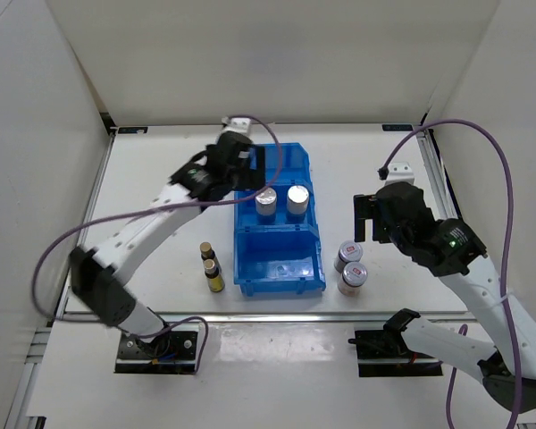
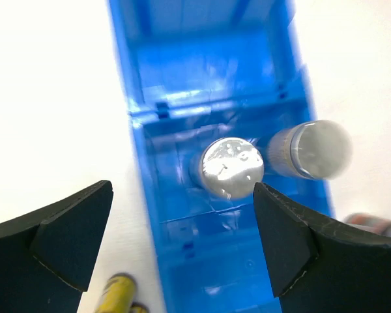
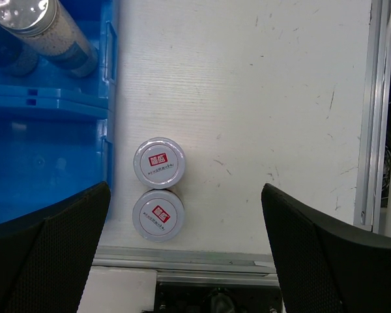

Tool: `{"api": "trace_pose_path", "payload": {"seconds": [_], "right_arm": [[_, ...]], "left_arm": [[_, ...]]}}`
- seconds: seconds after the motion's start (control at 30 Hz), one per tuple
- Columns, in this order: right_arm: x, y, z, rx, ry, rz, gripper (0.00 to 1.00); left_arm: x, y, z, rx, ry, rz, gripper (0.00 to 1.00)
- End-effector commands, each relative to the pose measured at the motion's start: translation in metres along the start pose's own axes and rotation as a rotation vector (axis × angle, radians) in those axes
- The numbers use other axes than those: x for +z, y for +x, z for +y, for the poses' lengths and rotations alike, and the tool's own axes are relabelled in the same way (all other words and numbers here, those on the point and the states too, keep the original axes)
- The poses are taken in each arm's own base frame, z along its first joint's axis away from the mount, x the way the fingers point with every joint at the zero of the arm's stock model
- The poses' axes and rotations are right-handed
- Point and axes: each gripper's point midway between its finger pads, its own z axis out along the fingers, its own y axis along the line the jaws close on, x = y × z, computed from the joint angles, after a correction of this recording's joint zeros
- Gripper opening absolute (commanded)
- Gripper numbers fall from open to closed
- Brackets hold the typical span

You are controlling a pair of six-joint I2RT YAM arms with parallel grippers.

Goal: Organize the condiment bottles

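Our left gripper (image 1: 253,168) hangs over the far part of the blue three-compartment bin (image 1: 280,288), its fingers spread wide with nothing between them. In the bin's middle compartment the left silver-topped bottle (image 1: 266,202) and the right silver-topped bottle (image 1: 297,198) stand upright, close beside each other. On the table (image 1: 366,161) right of the bin, by its near compartment, we see two short jars with red marks on their lids, the far jar (image 1: 348,256) touching the near jar (image 1: 352,278). Our right gripper (image 1: 364,217) hovers just on the far side of them, its fingers also wide apart and holding nothing. Left of the bin, the far slim bottle (image 1: 207,253) and the near slim bottle (image 1: 214,275), both dark with yellow labels, sit together on the table near the bin's left wall.
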Motion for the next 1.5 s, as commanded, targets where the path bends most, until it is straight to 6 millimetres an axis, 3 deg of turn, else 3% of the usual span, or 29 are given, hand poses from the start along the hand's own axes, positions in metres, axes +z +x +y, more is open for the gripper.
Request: {"api": "trace_pose_path", "payload": {"seconds": [0.0,0.1,0.13,0.3,0.47,0.93,1.03,1.23,1.33,1.43,1.47], "right_arm": [[-0.006,-0.001,-0.002,0.019,-0.01,-0.024,1.0],[-0.004,-0.002,0.002,0.023,-0.022,-0.028,1.0],[-0.001,0.003,0.003,0.017,-0.027,-0.014,1.0],[0.008,0.028,0.007,0.032,-0.04,0.046,1.0],[0.003,0.028,0.009,0.041,-0.066,0.035,1.0],[0.028,0.046,0.013,0.01,0.0,0.15,1.0],[0.03,0.046,0.01,0.004,0.019,0.151,1.0],[0.032,0.047,0.007,0.017,0.044,0.15,1.0],[0.029,0.048,0.004,0.026,0.052,0.145,1.0],[0.027,0.047,0.0,0.038,0.072,0.134,1.0],[0.025,0.046,-0.001,0.042,0.069,0.125,1.0]], "left_arm": [[-0.106,-0.05,0.048,-0.045,0.005,-0.224,0.99],[-0.117,-0.013,0.06,-0.08,0.056,-0.148,0.99],[-0.121,0.008,0.069,-0.086,0.044,-0.09,0.99],[-0.125,0.074,0.071,-0.136,0.057,0.119,0.99],[-0.121,0.111,0.082,-0.148,0.015,0.205,0.99],[-0.094,0.154,0.095,-0.169,-0.072,0.39,0.98],[-0.088,0.157,0.092,-0.167,-0.072,0.413,0.92],[-0.078,0.164,0.091,-0.156,-0.063,0.441,0.72],[-0.075,0.168,0.089,-0.156,-0.056,0.456,0.52],[-0.075,0.172,0.089,-0.157,-0.052,0.469,0.46],[-0.074,0.174,0.087,-0.149,-0.044,0.482,0.37]]}}
